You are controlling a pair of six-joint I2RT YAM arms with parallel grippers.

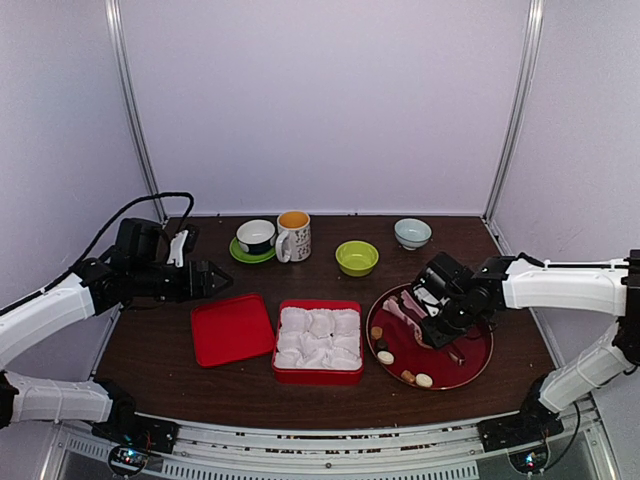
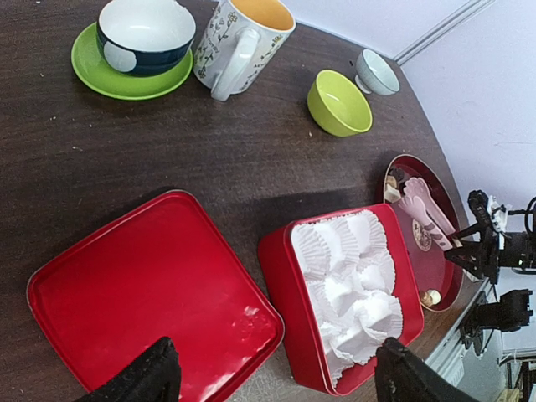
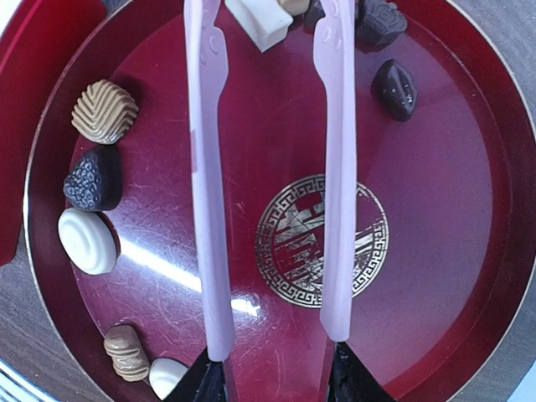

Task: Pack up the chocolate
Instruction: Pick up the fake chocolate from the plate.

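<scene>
Chocolate (image 3: 105,110): loose on the plate (image 3: 452,251), strung along its rim; tan, dark and white pieces, none lifted.
Plate: right part of the counter (image 1: 170,370), toward the near edge, just right of the box.
Box (image 1: 318,377): middle of the counter by the near edge, open, lined with white paper cups (image 1: 318,335); every cup in view empty.
Lid (image 1: 232,328): off, flat on the counter, just left of the box.
Right hand (image 3: 272,378): over the plate, pinching the pink tongs (image 3: 205,209), one finger outside each arm as far as the wrist view shows; tong arms apart, nothing between them.
Left hand (image 1: 225,280): spread wide, holding nothing, above the left part of the counter, just past the lid's far edge.
Done: box open, lid set aside, tongs in hand.
Left: by the look of it, all the packing; each piece to be nipped, carried across and dropped into a cup, then perhaps the lid back on.
Progress: early, judging by the empty cups.
Next: probably closing the tongs on a piece near the rim; small glossy pieces apt to slip from the tips.
</scene>
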